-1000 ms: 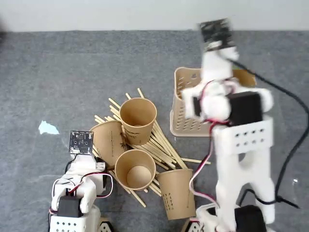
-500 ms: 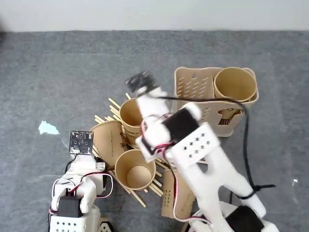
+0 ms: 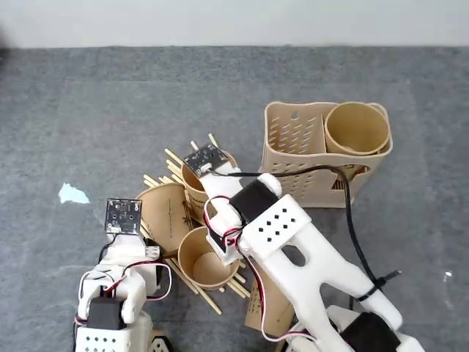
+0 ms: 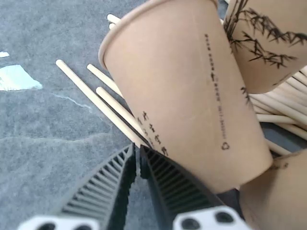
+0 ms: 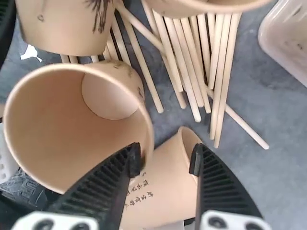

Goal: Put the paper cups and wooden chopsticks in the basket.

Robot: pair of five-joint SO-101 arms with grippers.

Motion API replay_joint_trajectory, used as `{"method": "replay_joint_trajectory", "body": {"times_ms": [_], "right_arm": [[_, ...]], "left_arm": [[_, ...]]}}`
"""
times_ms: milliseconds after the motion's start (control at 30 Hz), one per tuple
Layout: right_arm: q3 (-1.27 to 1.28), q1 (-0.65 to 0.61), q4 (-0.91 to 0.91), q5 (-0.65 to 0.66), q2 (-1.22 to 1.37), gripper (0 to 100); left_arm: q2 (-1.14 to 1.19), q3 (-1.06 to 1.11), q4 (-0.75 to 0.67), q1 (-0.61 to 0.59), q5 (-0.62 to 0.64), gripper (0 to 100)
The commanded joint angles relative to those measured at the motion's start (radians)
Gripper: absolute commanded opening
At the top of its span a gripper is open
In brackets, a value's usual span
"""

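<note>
Several wooden chopsticks [image 3: 242, 220] lie piled on the grey mat with paper cups on top of them. The beige basket [image 3: 293, 139] holds one cup [image 3: 357, 128]. My right gripper [image 5: 165, 160] is open over the pile. One finger [image 5: 132, 163] sits at the rim of a cup [image 5: 72, 134] whose mouth faces up. A cup lying on its side [image 5: 168, 191] is below the gap between the fingers. My left gripper [image 4: 139, 160] is shut and empty, low on the mat beside another tipped cup [image 4: 187, 96], its tips at a chopstick [image 4: 96, 91].
The right arm [image 3: 271, 227] stretches across the pile and hides part of the tipped cup [image 3: 260, 304] near the front. An upright cup [image 3: 192, 180] stands under its wrist. A pale scrap [image 3: 72, 194] lies on the mat at the left.
The right arm has swung from over the basket back to the pile and come down over the cups. The basket, uncovered, shows a cup inside. The left arm has kept still.
</note>
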Motion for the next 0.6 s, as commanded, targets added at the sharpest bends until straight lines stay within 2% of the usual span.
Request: {"method": "replay_joint_trajectory", "body": {"times_ms": [0,133,267,333,433,567], "right_arm": [[-0.003,-0.010,-0.018,-0.008,-0.036,18.6],[-0.002,-0.019,-0.018,-0.008,-0.035,17.3],[-0.002,-0.084,-0.018,-0.008,-0.035,0.0],[-0.002,-0.108,-0.013,-0.008,-0.035,3.7],[-0.005,-0.110,-0.007,-0.008,-0.042,0.5],[-0.055,-0.085,0.061,-0.002,-0.067,0.9]], "left_arm": [[-0.011,-0.007,0.006,0.000,0.003,1],[-0.011,-0.007,0.006,0.000,0.003,1],[-0.011,-0.007,0.006,0.000,0.003,1],[-0.011,-0.007,0.006,0.000,0.003,1],[-0.011,-0.007,0.006,0.000,0.003,1],[-0.011,-0.007,0.006,0.000,0.003,1]]}}
